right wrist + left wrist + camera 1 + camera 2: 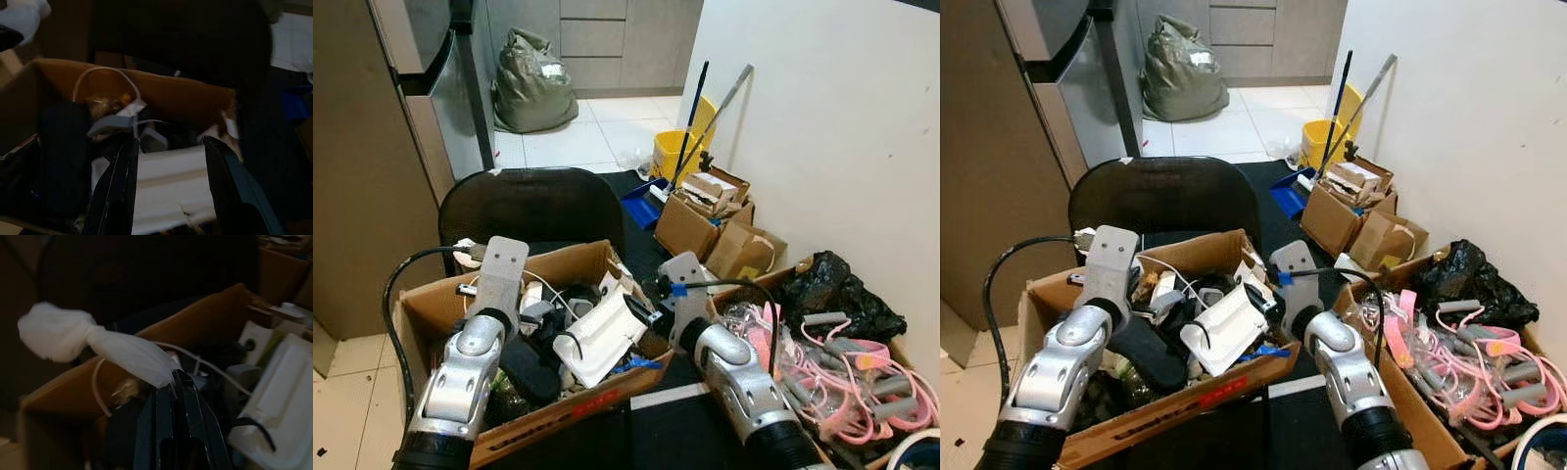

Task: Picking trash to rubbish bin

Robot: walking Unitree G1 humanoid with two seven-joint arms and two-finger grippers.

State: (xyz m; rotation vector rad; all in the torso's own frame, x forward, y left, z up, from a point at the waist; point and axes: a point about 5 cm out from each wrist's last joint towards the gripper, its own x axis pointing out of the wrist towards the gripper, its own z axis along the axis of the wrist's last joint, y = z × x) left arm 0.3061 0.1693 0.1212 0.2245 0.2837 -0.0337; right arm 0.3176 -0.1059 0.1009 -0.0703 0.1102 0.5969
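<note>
An open cardboard box (431, 304) of mixed junk stands in front of me, holding a white foam piece (602, 333), cables and dark items. Behind it stands a black rounded chair (529, 201). My left gripper (173, 377) is shut on a twisted white tissue wad (73, 338), held over the box's far left corner; the wad also pokes out beside my left wrist as a white tissue wad (463, 247). My right gripper (168, 142) hangs open above the foam piece (166, 181), with nothing between its fingers.
To the right, a box of pink and grey cables (842, 372) and a black plastic bag (827, 284) line the white wall. Further back are small cardboard boxes (705, 215), a yellow bucket (677, 152) and a grey-green sack (533, 83). A fridge (431, 78) stands left.
</note>
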